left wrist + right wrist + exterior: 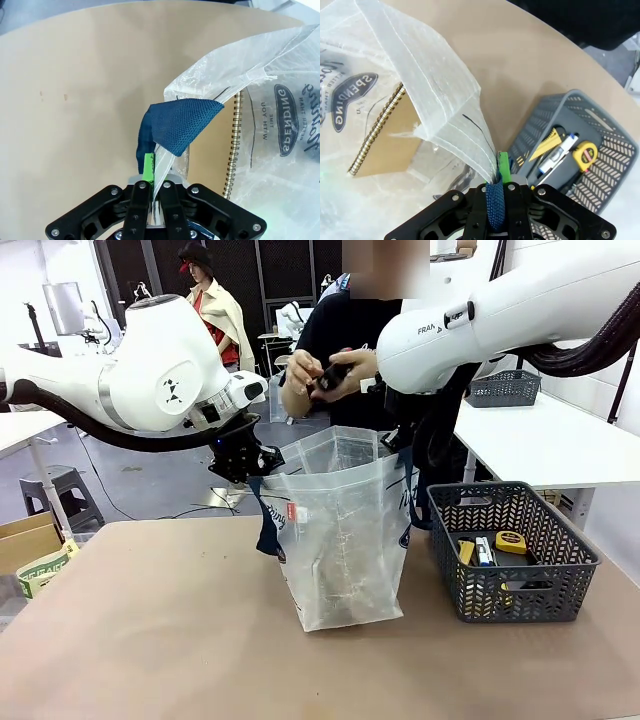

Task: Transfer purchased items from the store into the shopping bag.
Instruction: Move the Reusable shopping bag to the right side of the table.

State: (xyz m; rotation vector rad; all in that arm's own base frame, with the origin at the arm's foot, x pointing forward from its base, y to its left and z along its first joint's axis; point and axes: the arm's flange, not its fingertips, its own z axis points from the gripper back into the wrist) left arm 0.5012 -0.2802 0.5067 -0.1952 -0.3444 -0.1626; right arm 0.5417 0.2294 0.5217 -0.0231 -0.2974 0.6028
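Note:
The shopping bag (340,530) stands upright mid-table with its mouth held open between both arms. My left gripper (243,462) is shut on the bag's left rim, and in its wrist view (152,167) it pinches the clear plastic beside the navy strap (175,125). On the opposite rim, my right gripper (403,443) is shut on the other navy strap (495,200) together with the plastic edge. A brown spiral-bound pad (215,150) (385,142) lies inside the bag. Behind the bag, the person's hands (300,370) hold a small dark item (330,375).
A dark grey lattice basket (520,602) (615,145) sits right of the bag, holding a yellow tape measure (511,540) (585,155), a yellow piece (545,144) and pens. A cardboard box (30,550) stands off the table's left. The tan tabletop (150,640) is bare in front.

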